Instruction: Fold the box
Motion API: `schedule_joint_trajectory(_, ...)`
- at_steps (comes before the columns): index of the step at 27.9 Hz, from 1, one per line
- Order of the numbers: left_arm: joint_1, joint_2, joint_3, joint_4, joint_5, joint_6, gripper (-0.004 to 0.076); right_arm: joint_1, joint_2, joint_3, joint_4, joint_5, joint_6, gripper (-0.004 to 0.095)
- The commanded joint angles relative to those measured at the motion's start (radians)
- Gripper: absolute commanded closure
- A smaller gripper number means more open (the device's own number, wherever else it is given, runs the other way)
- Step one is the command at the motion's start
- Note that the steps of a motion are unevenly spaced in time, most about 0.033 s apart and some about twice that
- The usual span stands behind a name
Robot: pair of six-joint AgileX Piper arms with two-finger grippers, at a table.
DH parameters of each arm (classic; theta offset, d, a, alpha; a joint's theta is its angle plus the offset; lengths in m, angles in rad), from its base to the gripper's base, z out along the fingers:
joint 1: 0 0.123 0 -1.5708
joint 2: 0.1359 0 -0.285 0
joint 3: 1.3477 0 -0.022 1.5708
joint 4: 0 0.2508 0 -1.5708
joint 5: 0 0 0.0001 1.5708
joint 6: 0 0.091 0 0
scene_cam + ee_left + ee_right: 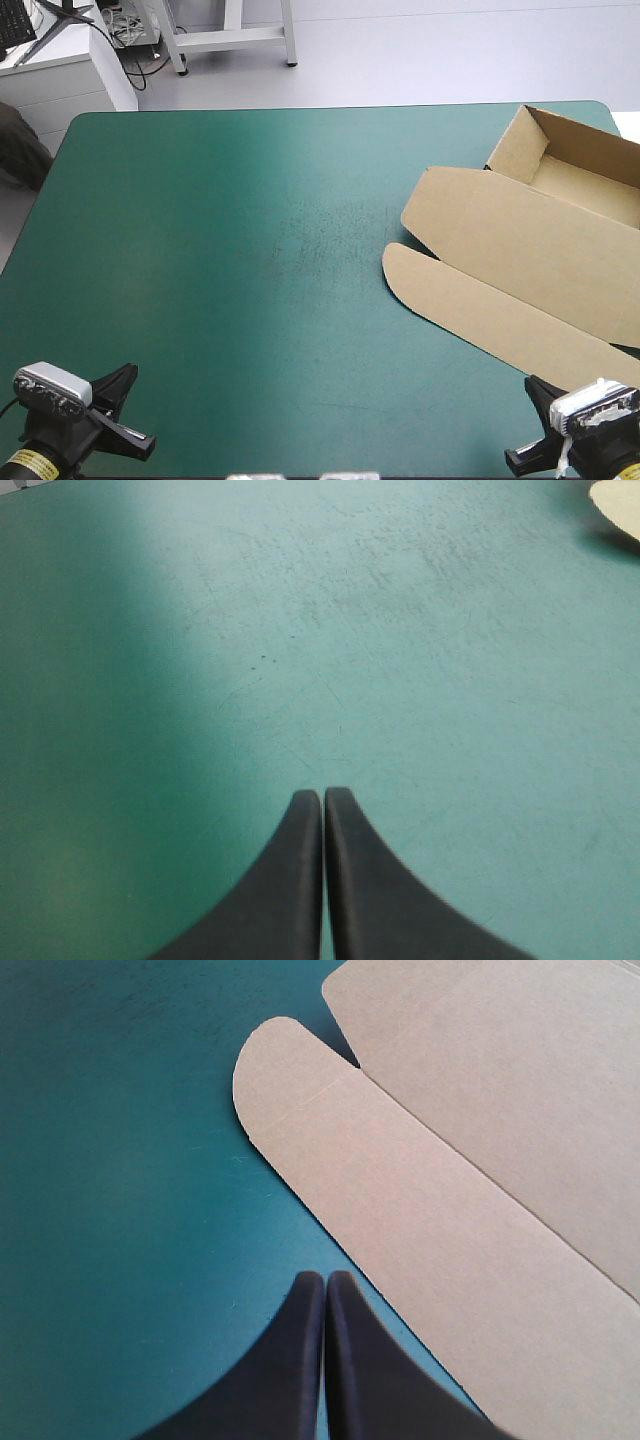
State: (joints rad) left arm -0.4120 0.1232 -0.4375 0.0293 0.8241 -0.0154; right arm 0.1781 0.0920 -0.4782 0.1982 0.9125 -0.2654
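Right, smooth brown board box sits far right on the teal-green cover: tray open, lid flat, round-tipped flap toward the middle, long axis diagonal. Pinched closed, empty: left gripper, right gripper.

High view from above and behind, wrist views close over cover, all sharing flap of box

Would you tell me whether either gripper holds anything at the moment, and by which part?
Nothing is held: the left gripper and the right gripper are both shut empty, and the box lies free.
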Motion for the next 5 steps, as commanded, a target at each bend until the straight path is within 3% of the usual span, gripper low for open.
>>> schedule_joint_trajectory(1,-0.004,0.014,-0.022,-0.004,-0.077,0.0,0.0734,0.001,0.013,-0.023,0.013,-0.073,-0.001,0.0923)
schedule_joint_trajectory(5,-0.004,0.014,-0.022,-0.004,-0.077,0.0,0.0734,0.001,0.013,-0.023,0.013,-0.073,-0.001,0.0923)
